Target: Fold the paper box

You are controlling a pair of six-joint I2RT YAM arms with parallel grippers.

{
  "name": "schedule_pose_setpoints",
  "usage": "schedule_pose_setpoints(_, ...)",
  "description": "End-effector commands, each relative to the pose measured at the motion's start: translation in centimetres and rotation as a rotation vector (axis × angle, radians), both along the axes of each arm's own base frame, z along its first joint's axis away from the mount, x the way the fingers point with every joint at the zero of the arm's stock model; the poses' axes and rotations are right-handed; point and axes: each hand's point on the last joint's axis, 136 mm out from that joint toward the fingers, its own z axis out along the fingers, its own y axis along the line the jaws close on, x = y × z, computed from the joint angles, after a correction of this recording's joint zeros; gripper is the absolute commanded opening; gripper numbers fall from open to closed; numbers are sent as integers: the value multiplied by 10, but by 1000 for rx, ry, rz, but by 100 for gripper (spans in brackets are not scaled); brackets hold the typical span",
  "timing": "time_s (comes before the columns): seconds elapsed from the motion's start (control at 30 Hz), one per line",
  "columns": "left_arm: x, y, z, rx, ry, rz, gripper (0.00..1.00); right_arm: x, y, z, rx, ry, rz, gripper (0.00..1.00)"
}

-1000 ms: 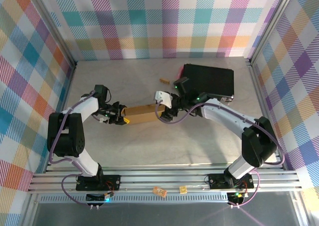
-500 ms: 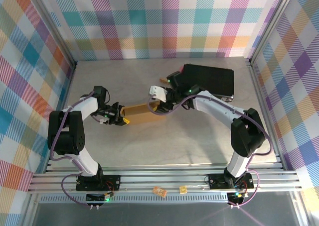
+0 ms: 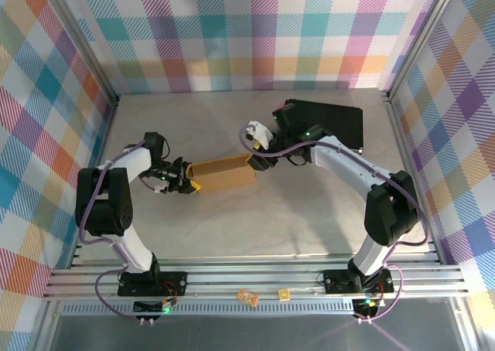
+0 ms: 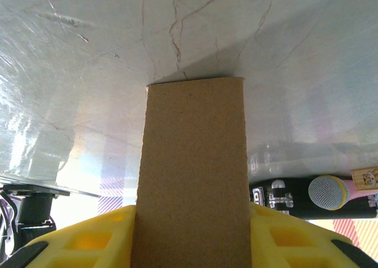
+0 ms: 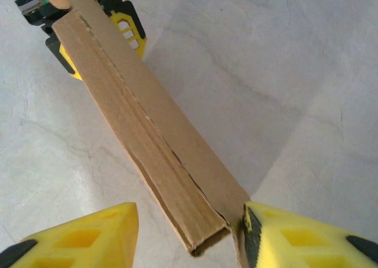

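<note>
The paper box (image 3: pixel 223 173) is over mid-surface (image 3: pixel 232 235), long axis running L–R between the two arms, R end angled slightly to the far side. Can't tell if it's resting or lifted. The left gripper (image 4: pixel 190 235) is clamped on the L end, cardboard pinched between its yellow pads. The right gripper (image 5: pixel 188 234) straddles the R end with jaws apart: one finger (image 5: pixel 295 241) touches the box corner, the other (image 5: pixel 77 235) stands off w/ bare surface between. So the box lies diagonally across the right gripper's view. My guess: it needs centring before closing across the narrow width, else the end gets shoved sideways.
</note>
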Motion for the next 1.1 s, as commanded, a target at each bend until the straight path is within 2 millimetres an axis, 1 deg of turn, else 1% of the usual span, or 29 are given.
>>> schedule_pose_setpoints(0.0,-3,21,-20,100,64,46,22,-2,-7,16,7,75,-53,44)
schedule_pose_setpoints(0.1,0,22,-18,103,63,55,22,-3,-7,17,-1,117,-61,38)
schedule_pose_setpoints(0.17,2,22,-17,102,61,59,21,0,-8,14,-10,140,-94,35)
schedule_pose_setpoints(0.27,2,22,-16,108,62,66,21,1,-9,11,-24,167,-113,33)
schedule_pose_setpoints(0.4,3,22,-17,106,61,64,20,7,-17,4,-71,149,-155,37)
schedule_pose_setpoints(0.57,4,22,-17,107,58,57,20,16,-20,1,-96,117,-172,47)
schedule_pose_setpoints(0.7,7,22,-14,103,48,53,19,22,-17,-2,-102,131,-155,47)
schedule_pose_setpoints(0.77,8,22,-13,104,47,46,19,24,-15,-3,-91,155,-144,44)
schedule_pose_setpoints(0.87,8,23,-12,106,47,47,19,27,-11,-4,-80,180,-139,34)
schedule_pose_setpoints(0.93,8,23,-11,107,46,46,19,28,-8,-5,-72,198,-141,30)
schedule_pose_setpoints(1.07,9,23,-11,107,46,45,19,31,-9,-10,-90,220,-164,20)
